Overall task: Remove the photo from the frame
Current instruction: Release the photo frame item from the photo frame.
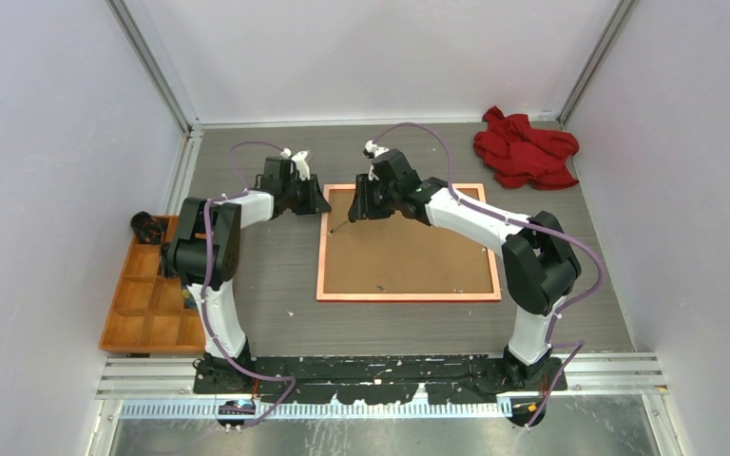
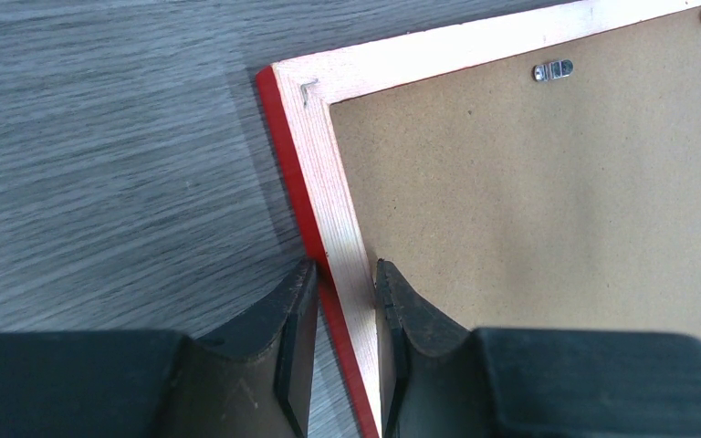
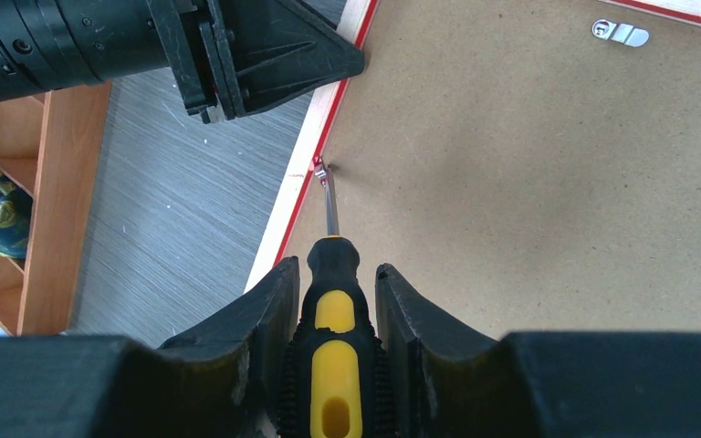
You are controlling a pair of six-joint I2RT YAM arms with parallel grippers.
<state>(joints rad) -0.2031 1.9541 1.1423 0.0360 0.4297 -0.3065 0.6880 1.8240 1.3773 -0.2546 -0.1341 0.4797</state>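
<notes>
Left fingers (image 2: 294, 333) seemingly astride frame (image 2: 340, 219) rim

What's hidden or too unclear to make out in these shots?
- The photo: all views, under the board in the face-down frame.
- Contents of the tray: top view, partly behind the left arm; right wrist view, cut by the edge.
- Rear of the screwdriver: right wrist view, cut by the bottom edge.

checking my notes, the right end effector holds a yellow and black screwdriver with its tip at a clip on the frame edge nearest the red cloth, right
No: the right end effector holds the yellow and black screwdriver with its tip at a clip on the frame edge nearest the wooden tray, as the top external view shows.
</notes>
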